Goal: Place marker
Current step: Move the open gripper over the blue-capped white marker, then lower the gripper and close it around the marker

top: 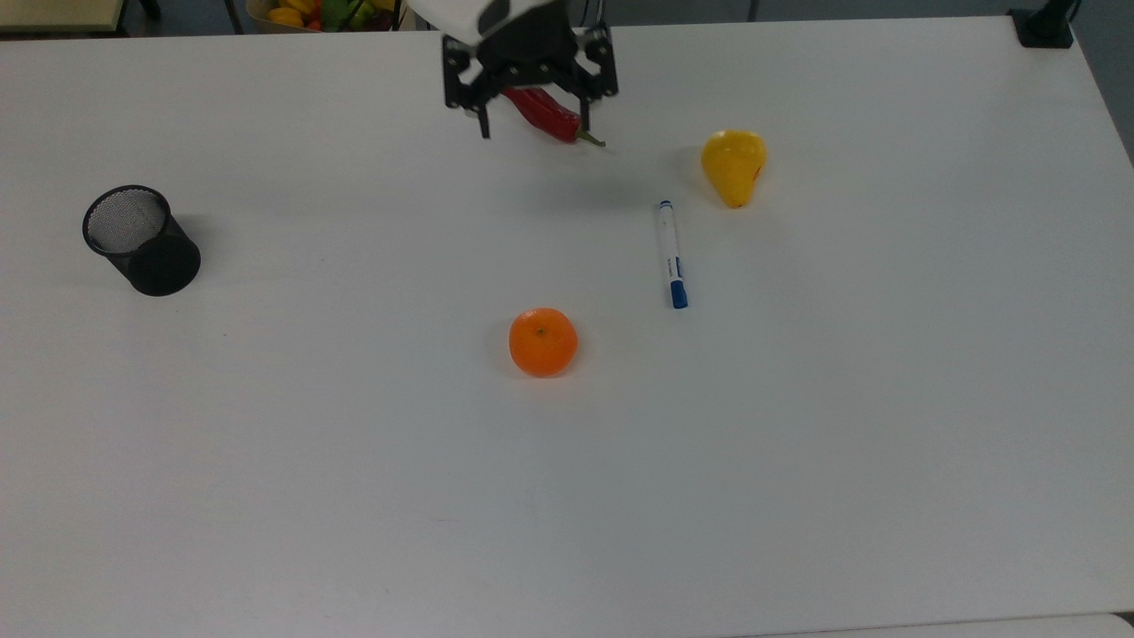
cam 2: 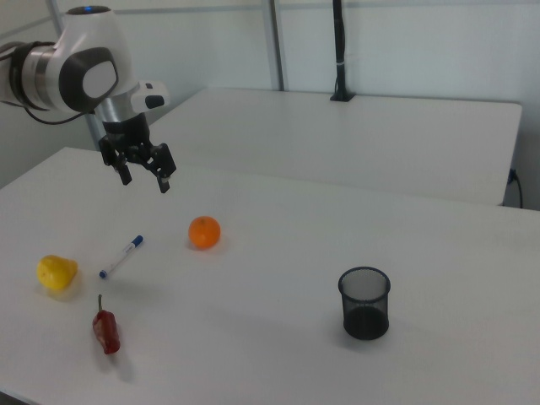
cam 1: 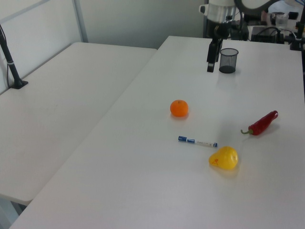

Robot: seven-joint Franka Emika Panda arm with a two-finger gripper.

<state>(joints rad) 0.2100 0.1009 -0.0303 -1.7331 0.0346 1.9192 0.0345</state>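
A: Non-task items on the white table [top: 886,399]?

B: Orange [top: 543,342] near centre. Yellow pear [top: 733,166] at about 2 o'clock from it in the top view. Red chili pepper [top: 551,117] at 12 o'clock, partly covered.

A: Others?

B: Black mesh cup [top: 142,239], upright, at about 9 o'clock, well apart from the fruit. A second white table [cam 1: 62,95] adjoins in the left view.

You have open surface [top: 797,443] all around the marker [top: 671,254]. The pear [top: 733,166] sits near its white end, the orange [top: 542,342] off its capped end, the chili [top: 549,113] beneath the spread hand [top: 534,122], the mesh cup [top: 142,239] well apart.
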